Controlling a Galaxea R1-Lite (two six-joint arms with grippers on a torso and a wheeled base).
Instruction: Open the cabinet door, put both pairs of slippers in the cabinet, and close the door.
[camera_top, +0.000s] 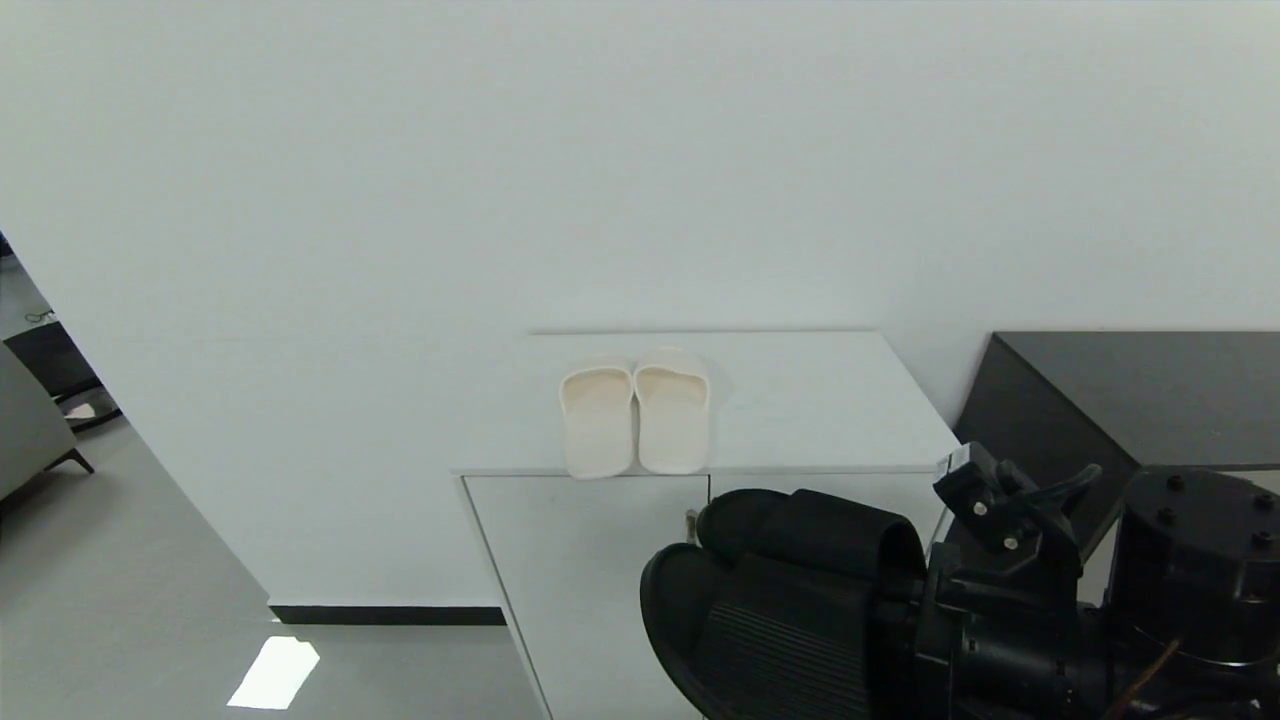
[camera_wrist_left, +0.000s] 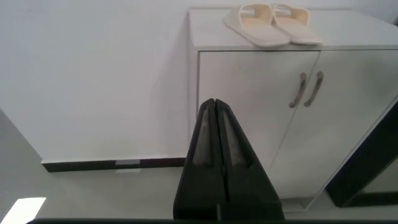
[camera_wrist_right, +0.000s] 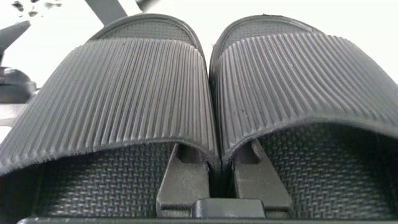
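A pair of cream slippers (camera_top: 635, 415) (camera_wrist_left: 273, 22) lies side by side on top of the white cabinet (camera_top: 800, 400) (camera_wrist_left: 249, 93), heels at its front edge. Both cabinet doors are closed, and their two metal handles (camera_wrist_left: 308, 90) meet at the middle seam. A pair of black ribbed slippers (camera_top: 790, 600) (camera_wrist_right: 211, 93) hangs in front of the cabinet's right door. My right gripper (camera_wrist_right: 216, 171) is shut on their two inner walls, pinched together. My left gripper (camera_wrist_left: 215, 115) is shut with nothing in it, low and in front of the left door.
A black cabinet (camera_top: 1150, 400) stands right beside the white one. A white wall runs behind both, with a dark skirting strip (camera_top: 385, 614) at the floor. Open grey floor (camera_top: 150, 600) lies to the left, with a chair (camera_top: 30, 430) at the far left edge.
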